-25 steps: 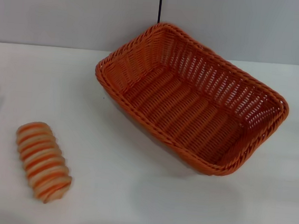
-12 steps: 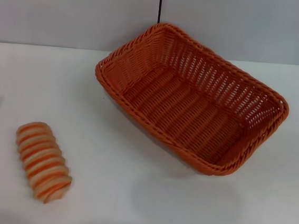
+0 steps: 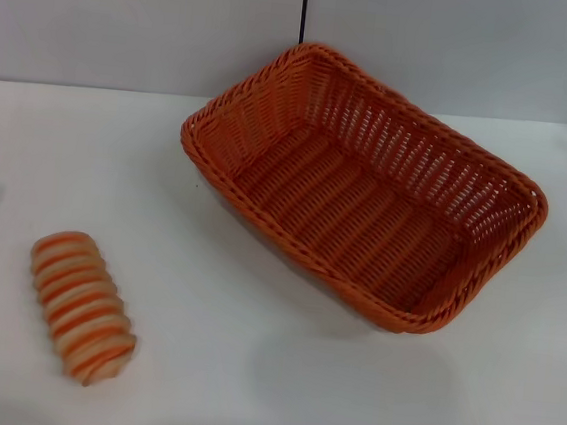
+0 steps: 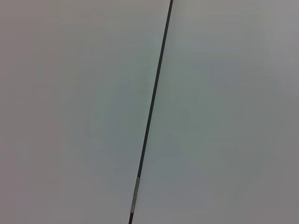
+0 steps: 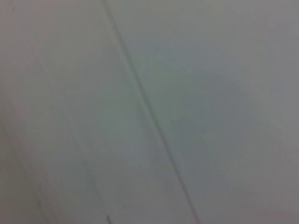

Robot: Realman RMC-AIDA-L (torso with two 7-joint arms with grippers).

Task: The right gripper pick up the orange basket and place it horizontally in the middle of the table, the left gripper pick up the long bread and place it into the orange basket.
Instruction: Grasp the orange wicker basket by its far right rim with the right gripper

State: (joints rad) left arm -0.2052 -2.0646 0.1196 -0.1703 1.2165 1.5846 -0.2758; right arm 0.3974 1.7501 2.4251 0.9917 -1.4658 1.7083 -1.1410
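Nothing on the table [image 3: 246, 390] is shifting against the earlier frames except a faint shadow at 2 o'clock. Nearest, at 8 o'clock, the bread [image 3: 83, 306] is lying on the white top. Farther back, toward 1 o'clock, the basket [image 3: 361, 185] is sitting skewed, holding nothing. Neither gripper is showing, so their fingers cannot be judged; both wrist views are facing a grey wall [image 4: 224, 112].

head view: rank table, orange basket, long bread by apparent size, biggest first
1. table, spans the full width of the head view
2. orange basket, set at a slant, right of centre
3. long bread, clearly smallest, though it lies nearer the camera than the basket
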